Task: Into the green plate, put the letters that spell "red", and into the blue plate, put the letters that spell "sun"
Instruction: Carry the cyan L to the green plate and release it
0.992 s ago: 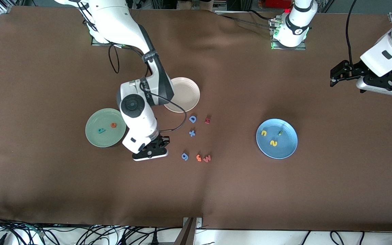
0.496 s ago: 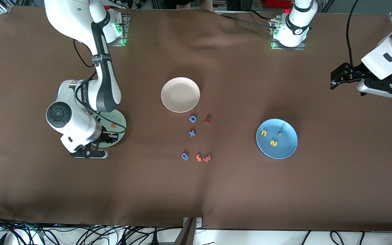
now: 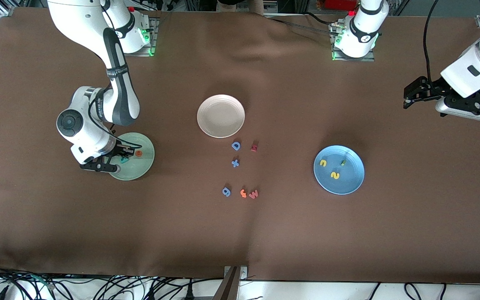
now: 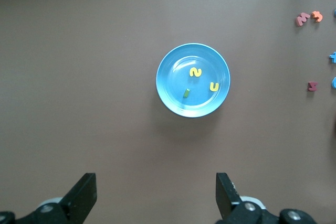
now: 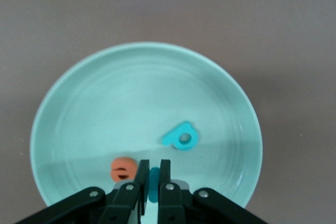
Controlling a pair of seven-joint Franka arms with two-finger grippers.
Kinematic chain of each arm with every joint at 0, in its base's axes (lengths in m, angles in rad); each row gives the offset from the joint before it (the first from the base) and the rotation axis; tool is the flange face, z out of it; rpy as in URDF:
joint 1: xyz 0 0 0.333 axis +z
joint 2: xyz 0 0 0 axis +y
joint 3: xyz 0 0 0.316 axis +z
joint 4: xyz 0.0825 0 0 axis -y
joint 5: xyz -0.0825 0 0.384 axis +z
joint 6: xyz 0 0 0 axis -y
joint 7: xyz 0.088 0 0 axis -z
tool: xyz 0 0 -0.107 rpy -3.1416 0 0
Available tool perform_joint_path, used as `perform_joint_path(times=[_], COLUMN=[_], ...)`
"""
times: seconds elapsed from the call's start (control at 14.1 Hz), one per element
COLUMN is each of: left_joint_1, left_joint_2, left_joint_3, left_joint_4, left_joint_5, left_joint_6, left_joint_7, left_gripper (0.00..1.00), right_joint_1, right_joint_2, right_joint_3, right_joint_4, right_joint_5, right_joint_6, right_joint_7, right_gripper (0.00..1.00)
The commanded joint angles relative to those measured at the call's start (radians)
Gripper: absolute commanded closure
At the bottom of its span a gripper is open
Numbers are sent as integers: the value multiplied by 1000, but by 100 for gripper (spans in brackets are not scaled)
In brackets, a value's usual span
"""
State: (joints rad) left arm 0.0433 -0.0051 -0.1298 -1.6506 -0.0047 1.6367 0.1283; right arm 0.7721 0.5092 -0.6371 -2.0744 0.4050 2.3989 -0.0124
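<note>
Brown tablecloth; right gripper fingers pinch teal "r" over green plate, left gripper spread.

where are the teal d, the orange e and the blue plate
teal d (image 5: pixel 181 137), right wrist view, on its stem beside the loop
orange e (image 5: pixel 122 168), right wrist view, middle of the letter
blue plate (image 3: pixel 350 185), front view, bare floor near the rim

On the blue plate I read a yellow 2 and a yellow n. On the green plate lie an orange e and a teal d. The teal piece pinched in my right claw shows only its edge, so it is unreadable. On the cloth are a blue D, a blue plus sign, an orange f and a red w.
</note>
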Motion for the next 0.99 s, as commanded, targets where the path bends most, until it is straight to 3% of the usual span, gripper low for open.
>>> perform_joint_path(times=[0.0,0.28,0.35,0.5,0.71,0.92], left_joint_1=[6,6,6,6,6,6], left_joint_2=[13,13,13,13,13,13], left_joint_3=[-4,-4,-4,-4,-4,-4], left_joint_4=[32,32,32,32,32,32], left_joint_5=[-9,-11,-11,-9,-9,-9], left_joint_6=[-26,-26,-26,-26,-26,-27], left_joint_7=[21,21,22,22,21,21], left_gripper=[0,0,0,0,0,0], right_joint_1=[10,12,15,15,15,15], right_joint_2=[-48,-37,-35,-37,-44,-72], right_joint_3=[2,5,16,17,16,-24], right_joint_4=[-107,-116,-113,-110,-90,3], right_joint_5=[3,24,24,37,44,44], right_joint_6=[87,111,111,111,103,-34], right_joint_7=[-8,-3,2,6,2,-3], right_gripper=[100,100,63,36,16,12])
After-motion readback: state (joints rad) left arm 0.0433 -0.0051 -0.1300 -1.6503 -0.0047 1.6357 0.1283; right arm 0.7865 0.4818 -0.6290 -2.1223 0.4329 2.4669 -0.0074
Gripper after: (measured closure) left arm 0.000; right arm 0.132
